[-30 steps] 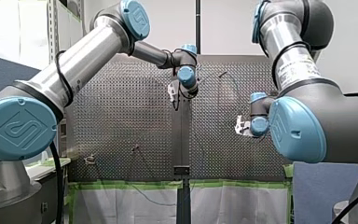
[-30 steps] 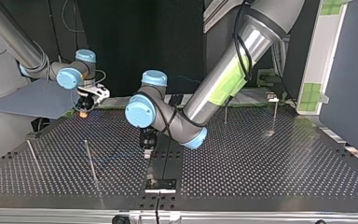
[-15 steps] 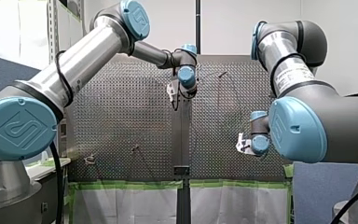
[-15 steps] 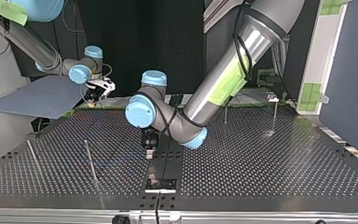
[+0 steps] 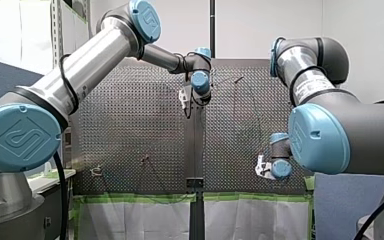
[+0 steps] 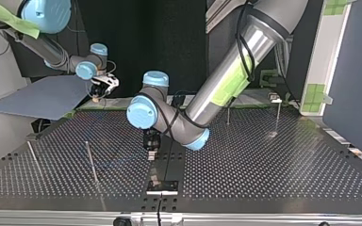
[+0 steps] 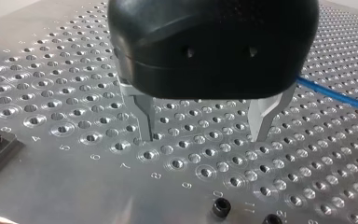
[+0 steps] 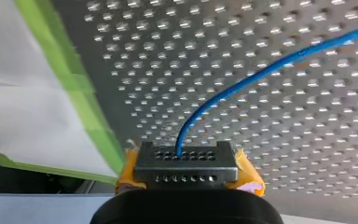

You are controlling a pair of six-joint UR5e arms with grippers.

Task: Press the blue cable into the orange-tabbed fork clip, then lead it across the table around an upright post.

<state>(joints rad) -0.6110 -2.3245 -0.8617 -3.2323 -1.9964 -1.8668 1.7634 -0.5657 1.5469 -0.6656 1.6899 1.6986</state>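
grips blue cable [image 8: 261, 70] in right hand [image 8: 186, 161] near the edge of the table [image 8: 307, 140]; holds left hand [image 7: 207, 126] open, empty, just above it.

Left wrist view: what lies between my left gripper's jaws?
Only bare perforated metal table, in the left wrist view; the thin blue cable passes outside the open left gripper.

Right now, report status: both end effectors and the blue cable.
Left end effector open, empty, low over the table. Right end effector shut on blue cable near the green tape. No obstruction seen.
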